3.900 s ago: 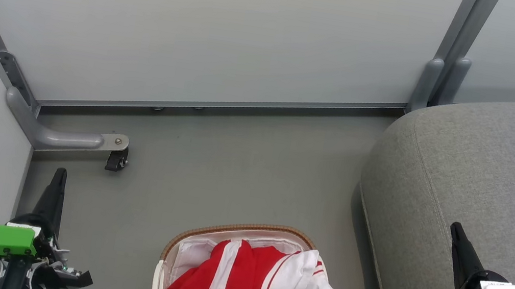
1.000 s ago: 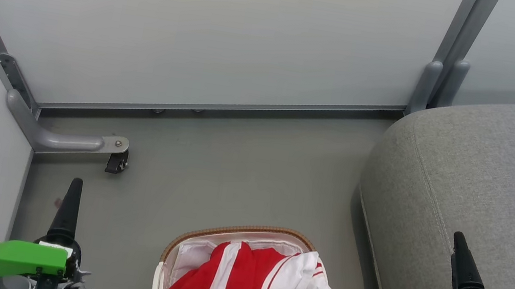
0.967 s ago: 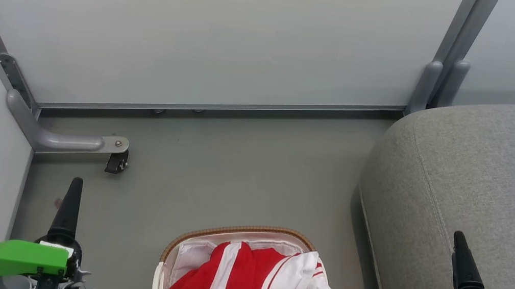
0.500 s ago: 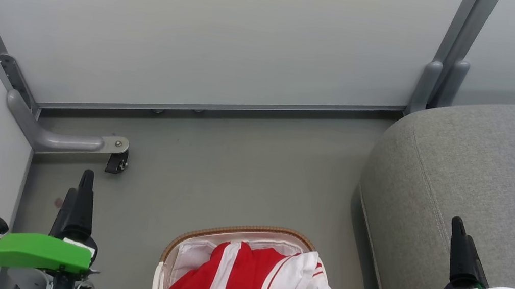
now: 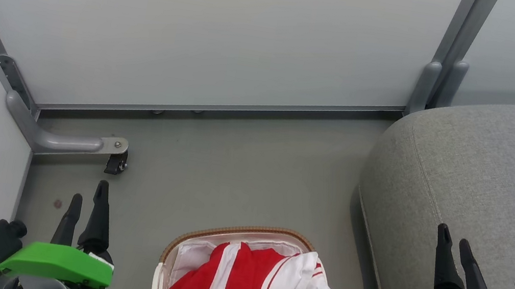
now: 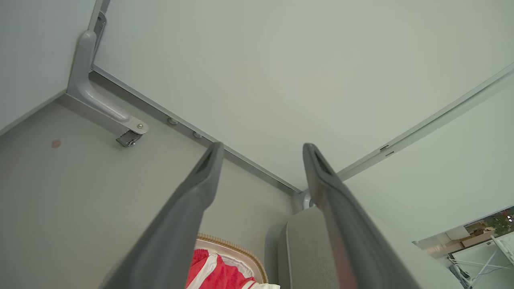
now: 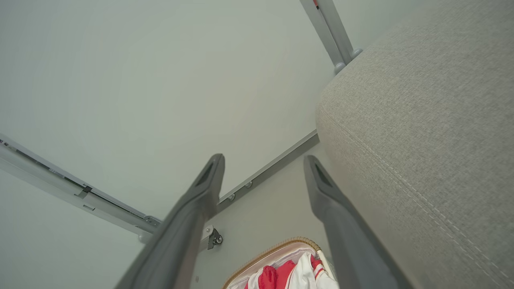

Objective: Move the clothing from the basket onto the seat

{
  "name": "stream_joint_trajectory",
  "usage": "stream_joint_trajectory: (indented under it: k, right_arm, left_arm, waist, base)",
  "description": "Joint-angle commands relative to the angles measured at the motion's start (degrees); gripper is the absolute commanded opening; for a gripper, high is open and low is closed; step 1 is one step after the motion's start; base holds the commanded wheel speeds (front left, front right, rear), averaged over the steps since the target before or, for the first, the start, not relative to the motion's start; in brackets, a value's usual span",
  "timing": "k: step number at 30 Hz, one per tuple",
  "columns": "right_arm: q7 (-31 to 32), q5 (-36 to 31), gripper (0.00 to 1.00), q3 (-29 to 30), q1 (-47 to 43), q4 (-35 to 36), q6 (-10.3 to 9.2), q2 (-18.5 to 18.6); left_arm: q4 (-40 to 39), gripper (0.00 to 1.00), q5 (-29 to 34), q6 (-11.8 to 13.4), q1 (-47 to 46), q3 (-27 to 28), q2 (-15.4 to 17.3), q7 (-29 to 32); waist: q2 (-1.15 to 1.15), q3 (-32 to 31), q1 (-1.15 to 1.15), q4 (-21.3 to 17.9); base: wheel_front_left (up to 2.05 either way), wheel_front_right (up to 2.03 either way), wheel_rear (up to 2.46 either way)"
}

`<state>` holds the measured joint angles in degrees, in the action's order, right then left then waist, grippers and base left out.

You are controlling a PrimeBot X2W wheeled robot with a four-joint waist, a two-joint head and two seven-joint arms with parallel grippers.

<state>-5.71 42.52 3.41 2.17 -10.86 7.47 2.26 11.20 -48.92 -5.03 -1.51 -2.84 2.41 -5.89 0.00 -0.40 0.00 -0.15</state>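
Note:
The red and white striped clothing [image 5: 250,288] lies heaped in the small white basket, whose brown woven rim [image 5: 244,230] shows at the bottom centre of the head view. The big grey seat [image 5: 485,175] stands to the basket's right. My left gripper [image 5: 90,190] hovers over the floor left of the basket, open and empty. My right gripper [image 5: 455,235] is open above the seat's front part, holding nothing. In the left wrist view the clothing [image 6: 213,273] and seat [image 6: 301,249] peek between the fingers [image 6: 192,200]. The right wrist view has the basket rim [image 7: 277,247], the clothing [image 7: 289,275] and the seat [image 7: 421,120].
Pale partition panels [image 5: 203,27] with grey metal frames close off the back and left. A curved metal foot with a small castor [image 5: 116,163] stands on the grey floor [image 5: 232,171] behind my left gripper. An upright post [image 5: 435,85] rises at the seat's far corner.
Both grippers have rolled so that two separate fingers show on each, where one dark point showed before. The left gripper has shifted right, the right one slightly left. Basket and clothing are unmoved.

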Motion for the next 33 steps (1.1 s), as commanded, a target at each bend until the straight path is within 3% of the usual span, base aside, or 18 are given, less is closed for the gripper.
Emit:
stream_joint_trajectory:
  k: [1, 33]
  right_arm:
    - [-0.8, -2.3, 1.00, -0.2, 0.1, 0.4, 0.02, 0.4]
    - [-5.4, -23.2, 1.00, -2.7, -0.6, -0.1, 0.02, 0.6]
  left_arm:
    - [-0.4, 1.00, 2.3, 0.1, 0.3, -0.4, 0.4, -0.6]
    - [3.4, 1.00, 18.6, 0.4, 2.5, -1.9, 0.5, -5.2]
  waist:
    - [0.00, 0.0, 0.00, 0.0]
    - [0.00, -0.3, 0.00, -0.3]
  base:
    - [0.00, 0.00, 0.00]
    - [0.00, 0.00, 0.00]
